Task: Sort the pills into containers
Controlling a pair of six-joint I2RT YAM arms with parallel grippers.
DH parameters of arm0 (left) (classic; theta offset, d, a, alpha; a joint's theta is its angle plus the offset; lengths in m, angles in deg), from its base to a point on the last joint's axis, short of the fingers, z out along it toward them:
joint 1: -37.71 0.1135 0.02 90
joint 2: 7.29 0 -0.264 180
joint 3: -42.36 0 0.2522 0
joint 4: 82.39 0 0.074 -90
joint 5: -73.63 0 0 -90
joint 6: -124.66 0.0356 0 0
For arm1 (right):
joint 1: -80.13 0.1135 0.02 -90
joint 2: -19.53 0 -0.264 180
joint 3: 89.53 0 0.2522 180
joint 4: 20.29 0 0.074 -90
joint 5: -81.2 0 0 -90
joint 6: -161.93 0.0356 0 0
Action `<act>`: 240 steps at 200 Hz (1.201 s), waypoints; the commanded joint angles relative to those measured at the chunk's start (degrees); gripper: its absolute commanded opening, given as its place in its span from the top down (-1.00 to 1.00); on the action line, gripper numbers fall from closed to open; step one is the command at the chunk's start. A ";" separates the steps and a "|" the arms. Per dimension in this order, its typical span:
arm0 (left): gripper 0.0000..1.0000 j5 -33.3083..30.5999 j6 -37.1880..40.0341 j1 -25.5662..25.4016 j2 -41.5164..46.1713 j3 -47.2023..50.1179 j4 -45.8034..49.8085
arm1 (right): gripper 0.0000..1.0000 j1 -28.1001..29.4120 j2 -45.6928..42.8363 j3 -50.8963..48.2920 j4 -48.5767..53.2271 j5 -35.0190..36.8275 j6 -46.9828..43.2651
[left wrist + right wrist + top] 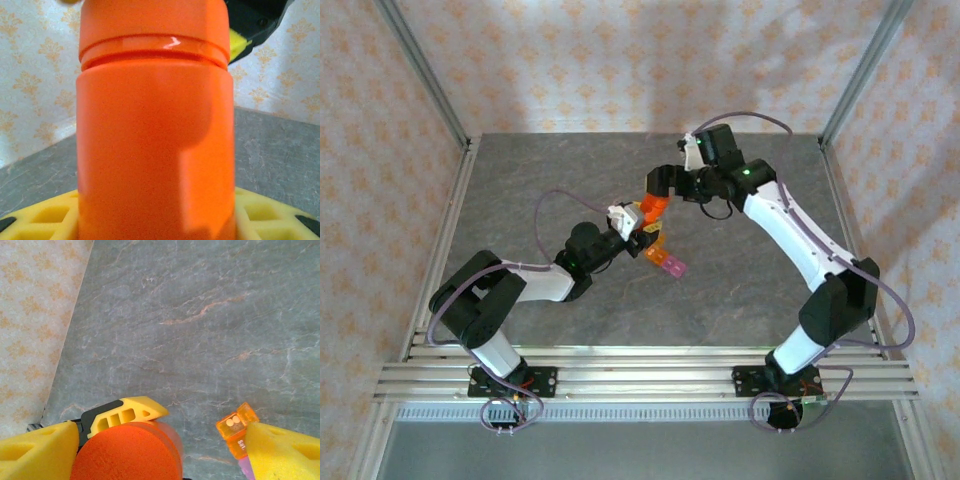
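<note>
Underneath, grey veined tabletop (740,290) (floral wallpaper (620,60) behind)

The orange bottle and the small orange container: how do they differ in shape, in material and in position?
Shape: the orange bottle is a round cylinder with a cap, while the orange container is boxy.
Material: the orange bottle is opaque, and the orange container is translucent.
Position: the orange bottle is clamped in the left gripper, while the orange container lies on the table.
Both are orange plastic.
</note>
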 commanded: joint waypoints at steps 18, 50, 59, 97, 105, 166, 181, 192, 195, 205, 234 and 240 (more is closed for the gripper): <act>1.00 4.62 -1.86 1.09 1.17 -0.23 -4.71 | -0.71 -3.25 -4.90 2.20 0.92 -1.32 -7.25; 1.00 11.98 -8.40 3.31 0.14 -1.37 -6.34 | -0.64 -4.61 -5.35 3.75 4.18 -6.15 -17.31; 1.00 13.50 -9.75 3.77 -0.17 -1.79 -6.57 | -0.61 -4.67 -5.31 4.21 5.70 -7.62 -20.27; 1.00 18.62 -13.37 4.64 -0.62 -3.04 -6.41 | -0.56 -4.71 -3.51 7.06 10.72 -13.05 -26.80; 1.00 19.55 -13.96 4.72 -0.74 -3.38 -6.33 | -0.56 -4.67 -2.88 7.83 11.56 -14.06 -27.18; 1.00 22.87 -16.48 4.77 -1.30 -5.13 -5.89 | -0.56 -3.78 0.36 10.46 15.14 -15.39 -29.12; 1.00 23.13 -16.60 4.81 -1.55 -5.36 -5.89 | -0.54 -3.47 0.73 10.51 15.17 -15.31 -29.23; 1.00 23.13 -16.77 4.80 -1.65 -5.37 -5.95 | -0.51 -3.15 1.09 10.55 15.23 -15.37 -29.17; 1.00 23.13 -16.80 4.80 -1.64 -5.43 -5.96 | -0.50 -3.03 1.11 10.51 15.28 -15.29 -29.17; 1.00 23.00 -16.82 4.80 -1.66 -5.43 -5.94 | -0.47 -2.88 1.40 10.55 15.36 -15.22 -29.14; 1.00 23.14 -16.72 4.81 -1.73 -5.63 -5.88 | -0.34 -2.61 1.68 10.11 15.34 -15.23 -29.16; 1.00 23.09 -16.67 4.86 -1.62 -5.55 -5.87 | -0.33 -2.56 1.74 10.06 15.33 -15.33 -29.12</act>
